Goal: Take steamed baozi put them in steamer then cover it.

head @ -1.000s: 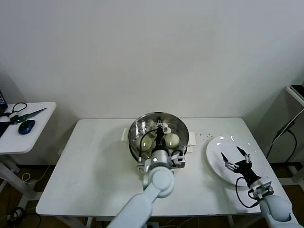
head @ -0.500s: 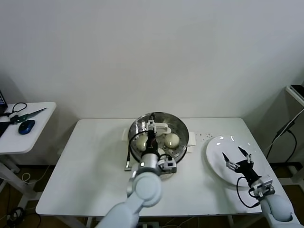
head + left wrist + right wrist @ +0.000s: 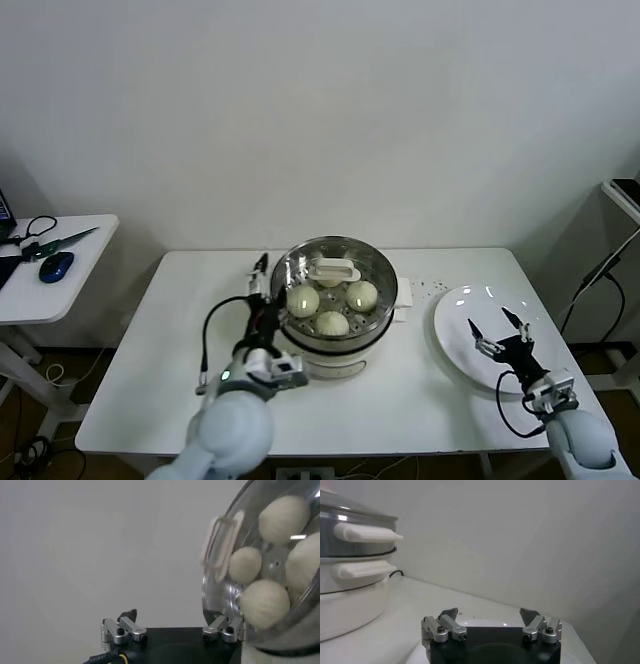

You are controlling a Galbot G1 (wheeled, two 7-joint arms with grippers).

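Sitting mid-table: the steamer [image 3: 333, 310], with the cover [image 3: 335, 281] resting on top of it, white handle up. Holding the steamed baozi [image 3: 332, 322] inside, showing through the glass, four counted from the left wrist view [image 3: 264, 603]. Hanging just beside the steamer's left side: the left gripper [image 3: 259, 284], fingers spread apart and pinching nothing. Hovering over the white plate [image 3: 462, 345] near the table's right edge: the right gripper [image 3: 499, 332], also splayed wide and gripping nothing. Resting on the side table [image 3: 40, 295] far left: a blue mouse [image 3: 55, 266].
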